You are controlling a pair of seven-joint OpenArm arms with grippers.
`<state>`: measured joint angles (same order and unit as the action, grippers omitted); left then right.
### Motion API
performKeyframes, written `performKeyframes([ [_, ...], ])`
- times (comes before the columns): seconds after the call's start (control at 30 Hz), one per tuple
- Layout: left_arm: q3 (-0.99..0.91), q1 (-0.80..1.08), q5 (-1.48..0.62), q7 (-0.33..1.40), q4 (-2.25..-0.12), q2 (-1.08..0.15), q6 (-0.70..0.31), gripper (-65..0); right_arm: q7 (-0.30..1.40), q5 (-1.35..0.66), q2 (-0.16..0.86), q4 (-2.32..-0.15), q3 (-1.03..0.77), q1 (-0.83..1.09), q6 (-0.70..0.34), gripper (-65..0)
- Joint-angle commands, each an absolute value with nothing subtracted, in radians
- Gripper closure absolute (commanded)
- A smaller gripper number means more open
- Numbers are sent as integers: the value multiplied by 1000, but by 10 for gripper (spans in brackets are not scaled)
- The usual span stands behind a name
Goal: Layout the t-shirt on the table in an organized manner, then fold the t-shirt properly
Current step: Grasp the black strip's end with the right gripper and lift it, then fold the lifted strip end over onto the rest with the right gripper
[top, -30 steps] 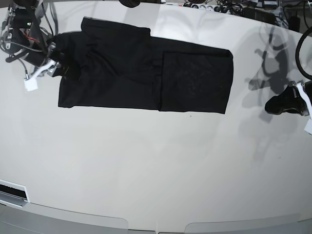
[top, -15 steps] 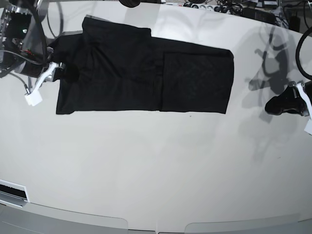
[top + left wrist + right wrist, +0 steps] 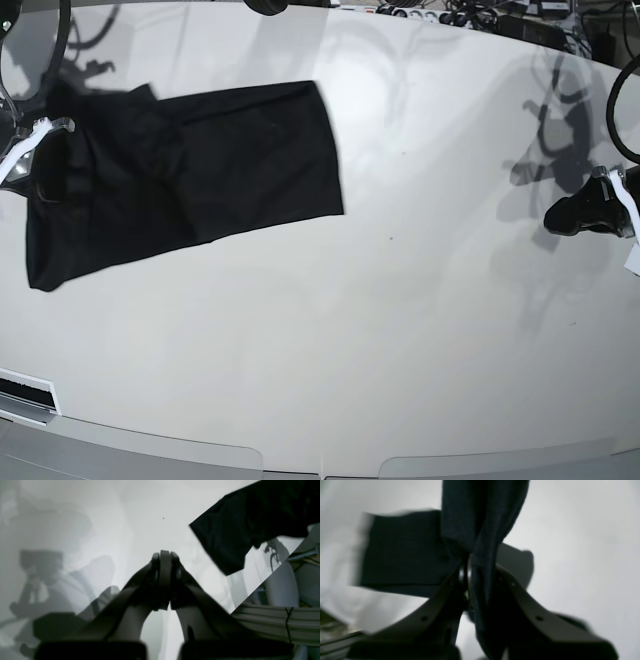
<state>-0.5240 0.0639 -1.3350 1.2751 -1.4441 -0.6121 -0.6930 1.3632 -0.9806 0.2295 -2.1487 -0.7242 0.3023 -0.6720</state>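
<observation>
Glossy white table (image 3: 360, 330) carries arm shadows; cables line its far edge

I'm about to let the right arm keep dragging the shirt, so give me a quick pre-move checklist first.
1. Right gripper shut on the t-shirt: ok, cloth is pinched between its fingers.
2. Left gripper out of the way: ok, shut, holding nothing, apart from the cloth.
3. T-shirt lying flat: not ok, it is bunched and lifted at the gripped end.
4. T-shirt fully on the table: ok in the base view, though it sits close to that view's left edge.
5. Sleeves and neckline laid out: cannot tell, folds hide them.
</observation>
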Motion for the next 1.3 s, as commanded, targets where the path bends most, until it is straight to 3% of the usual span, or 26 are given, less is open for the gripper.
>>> performKeyframes([
  [0.0, -532, 53, -1358, 1254, -1457, -632, -698, 0, 1361, -1035, 222, -2165, -717, 297, -670, 0],
  [0.33, -532, 53, -1358, 1253, -1457, -632, -698, 0, 1396, -1144, 13, -2165, -435, 297, -698, 0],
  [0.5, -532, 52, -1359, 1253, -1457, -632, -698, 0, 1336, -986, -53, -2153, -248, 296, -698, 0],
  [0.73, -532, 53, -1359, 1254, -1457, -632, -698, 0, 1169, -805, -55, -2109, -45, 283, -698, 0],
  [0.77, -532, 53, -1361, 1255, -1457, -632, -698, 0, 1165, -805, -55, -2109, -20, 283, -698, -77],
  [0.87, -532, 53, -1395, 1258, -1457, -632, -698, 0, 1162, -811, -55, -2110, 46, 281, -698, -417],
  [0.9, -532, 52, -1405, 1257, -1457, -632, -698, 0, 1167, -815, -53, -2114, 62, 272, -698, -489],
  [0.93, -532, 52, -1416, 1257, -1457, -632, -698, 0, 1180, -814, -52, -2123, 75, 261, -698, -521],
  [1.13, -532, 52, -1484, 1354, -1458, -632, -698, 0, 1209, -809, -39, -2206, 47, 202, -698, -518],
  [1.17, -532, 52, -1484, 1388, -1458, -632, -698, 0, 1202, -799, -31, -2205, 35, 200, -698, -494],
  [1.2, -530, 52, -1484, 1395, -1467, -632, -698, 0, 1189, -768, -23, -2205, 25, 199, -698, -441],
  [1.27, -510, 53, -1484, 1396, -1493, -632, -698, 0, 1127, -673, 5, -2200, 17, 194, -698, -223],
])
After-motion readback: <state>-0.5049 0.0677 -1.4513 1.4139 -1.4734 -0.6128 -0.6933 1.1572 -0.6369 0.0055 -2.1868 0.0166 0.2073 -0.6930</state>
